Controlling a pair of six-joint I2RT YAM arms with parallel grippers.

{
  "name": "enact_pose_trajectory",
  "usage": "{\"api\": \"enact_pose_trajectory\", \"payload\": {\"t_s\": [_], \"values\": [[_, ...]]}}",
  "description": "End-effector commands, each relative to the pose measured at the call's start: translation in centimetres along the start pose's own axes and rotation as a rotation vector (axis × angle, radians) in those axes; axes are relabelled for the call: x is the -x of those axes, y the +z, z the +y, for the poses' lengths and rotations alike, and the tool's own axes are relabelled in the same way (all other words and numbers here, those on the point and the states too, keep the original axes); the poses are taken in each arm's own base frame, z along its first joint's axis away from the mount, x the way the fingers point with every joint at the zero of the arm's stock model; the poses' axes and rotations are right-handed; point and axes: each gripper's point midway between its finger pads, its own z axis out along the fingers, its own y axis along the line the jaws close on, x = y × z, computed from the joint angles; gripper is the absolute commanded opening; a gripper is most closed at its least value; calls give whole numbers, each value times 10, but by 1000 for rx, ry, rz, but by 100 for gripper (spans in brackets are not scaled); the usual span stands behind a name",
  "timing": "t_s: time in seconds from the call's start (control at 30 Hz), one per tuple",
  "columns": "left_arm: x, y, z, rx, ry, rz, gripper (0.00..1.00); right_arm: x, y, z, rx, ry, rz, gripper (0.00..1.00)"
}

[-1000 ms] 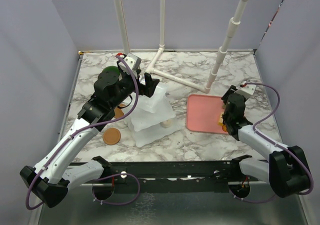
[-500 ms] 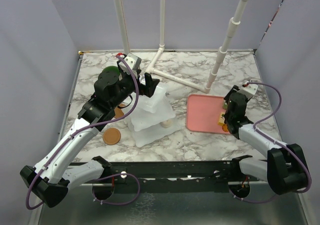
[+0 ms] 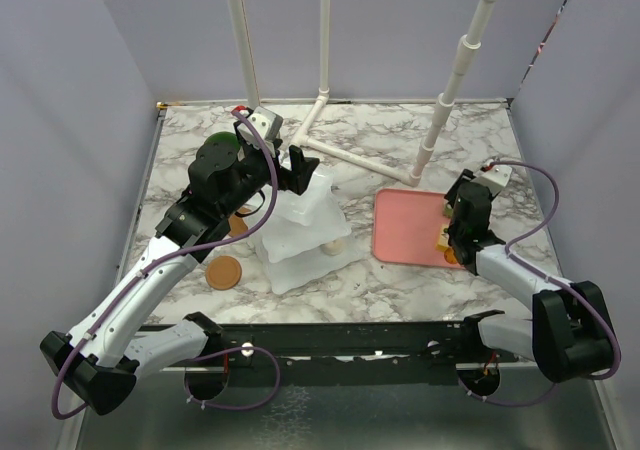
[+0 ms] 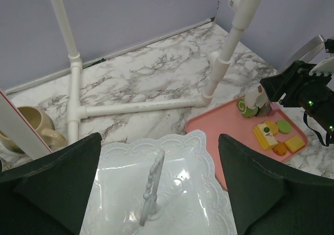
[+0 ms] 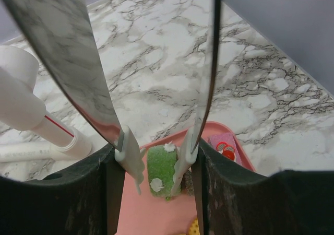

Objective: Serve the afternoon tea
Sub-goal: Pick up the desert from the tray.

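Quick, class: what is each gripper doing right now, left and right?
Left gripper: open, above the stand's top plate, holding nothing.
Right gripper: holding tongs, with a tip either side of the green pastry.

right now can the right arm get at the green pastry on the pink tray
Likely yes: the right gripper holds tongs with a tip either side of the green pastry on the pink tray, nothing between.

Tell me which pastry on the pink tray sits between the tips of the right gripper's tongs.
The green pastry with white specks, flanked on both sides by the tips of the right gripper's tongs. The pink pastry lies outside the tips, off to one side.
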Motion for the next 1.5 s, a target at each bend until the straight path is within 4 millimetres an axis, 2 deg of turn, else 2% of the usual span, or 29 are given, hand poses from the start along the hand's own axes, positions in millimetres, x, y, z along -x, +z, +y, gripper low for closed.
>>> {"api": "enact_pose_trajectory", "payload": {"t_s": [0.0,0.17,0.27,0.4,0.83,1.07,1.33,1.47], "values": [[9,-3,0,6,14,-14,94,-2,3,7,28,4,30,49],[11,-2,0,3,10,-17,94,-7,4,4,10,-7,44,51],[13,-3,-1,1,13,-23,94,1,2,-5,-25,-11,30,55],[13,-4,-1,1,15,-22,94,9,1,1,16,2,28,56],[12,-4,-1,2,8,-21,94,-13,8,11,56,-19,105,56],[10,-4,-2,-2,5,-21,94,-21,3,10,60,-3,146,57],[10,-3,-3,-9,0,-21,94,5,-3,16,93,22,95,58],[11,-4,-3,-11,-6,-23,94,9,-2,19,110,35,90,58]]}}
